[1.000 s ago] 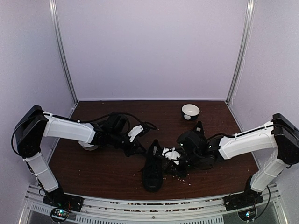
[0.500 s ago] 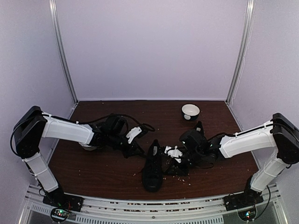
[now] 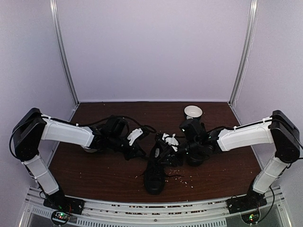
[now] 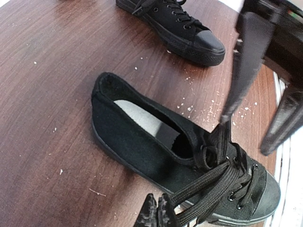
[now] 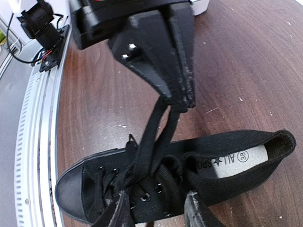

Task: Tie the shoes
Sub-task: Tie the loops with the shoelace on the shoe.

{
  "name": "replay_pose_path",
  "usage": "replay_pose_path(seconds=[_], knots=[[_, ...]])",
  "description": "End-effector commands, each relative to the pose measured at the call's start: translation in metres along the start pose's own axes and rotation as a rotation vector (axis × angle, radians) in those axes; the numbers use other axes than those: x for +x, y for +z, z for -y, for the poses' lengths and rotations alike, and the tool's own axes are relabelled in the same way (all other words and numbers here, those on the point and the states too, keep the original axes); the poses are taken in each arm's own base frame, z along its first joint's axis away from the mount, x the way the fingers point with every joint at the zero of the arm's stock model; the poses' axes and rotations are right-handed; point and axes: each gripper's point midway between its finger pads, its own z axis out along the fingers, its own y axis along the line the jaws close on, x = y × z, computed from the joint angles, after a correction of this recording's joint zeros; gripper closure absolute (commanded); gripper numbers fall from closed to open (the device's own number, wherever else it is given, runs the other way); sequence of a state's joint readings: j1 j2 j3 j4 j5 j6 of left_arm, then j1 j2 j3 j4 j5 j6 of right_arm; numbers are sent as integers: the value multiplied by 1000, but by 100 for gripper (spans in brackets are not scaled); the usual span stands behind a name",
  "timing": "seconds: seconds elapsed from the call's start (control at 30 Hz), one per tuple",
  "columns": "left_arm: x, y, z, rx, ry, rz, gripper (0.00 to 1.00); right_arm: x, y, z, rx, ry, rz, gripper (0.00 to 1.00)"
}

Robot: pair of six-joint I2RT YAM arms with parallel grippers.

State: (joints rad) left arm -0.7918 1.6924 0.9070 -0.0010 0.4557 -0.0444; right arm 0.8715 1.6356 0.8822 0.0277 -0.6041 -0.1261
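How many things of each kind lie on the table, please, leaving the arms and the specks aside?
Black shoes: 2, the near shoe and the far shoe
White bowl: 1 in plain view
White dish: 1, partly hidden by the left arm
Total: 4

Ahead of my right gripper [image 5: 158,215], the left gripper [image 5: 182,100] and its taut laces [image 5: 151,137] block passage; bare table [image 5: 236,71] opens off to one side.
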Motion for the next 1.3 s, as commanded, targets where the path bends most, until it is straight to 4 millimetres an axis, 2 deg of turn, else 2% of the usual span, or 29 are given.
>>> replay_pose_path(seconds=[0.0,0.2,0.33,0.43,0.5,0.53,0.63,0.7,0.77,0.83,0.87,0.9,0.93,1.03,1.1,1.27], knots=[[-14,-8,2,5,48,60,100,-11,8,8,-11,0,26,63],[-15,-9,4,9,67,65,100,-4,12,9,-20,0,-3,71],[-19,-12,12,48,116,95,100,-1,12,7,-26,7,-14,88],[-26,-22,25,84,199,160,100,-1,10,5,-35,7,-13,96],[-30,-30,29,75,271,201,69,-2,10,4,-42,8,-11,98],[-32,-33,30,63,311,212,58,-3,10,3,-47,9,-8,98],[-37,-42,36,46,442,240,48,-5,9,1,-59,12,-2,100],[-39,-50,50,72,559,287,44,-6,9,-1,-64,14,3,100],[-37,-55,62,88,690,326,35,-6,8,-2,-70,17,6,100],[-32,-47,65,66,778,277,28,-7,8,-3,-74,22,11,100],[-30,-40,64,57,807,234,21,-8,7,-3,-76,23,14,100],[-26,-31,66,57,831,189,10,-8,7,-3,-77,27,16,100],[-21,-23,66,55,852,150,4,-9,7,-4,-78,28,20,100],[-13,-7,65,27,901,107,2,-10,7,-5,-84,33,25,100],[-19,-1,64,-13,926,139,3,-11,7,-5,-89,34,29,100],[-19,16,57,-21,892,98,15,-12,6,-6,-88,35,31,100]])
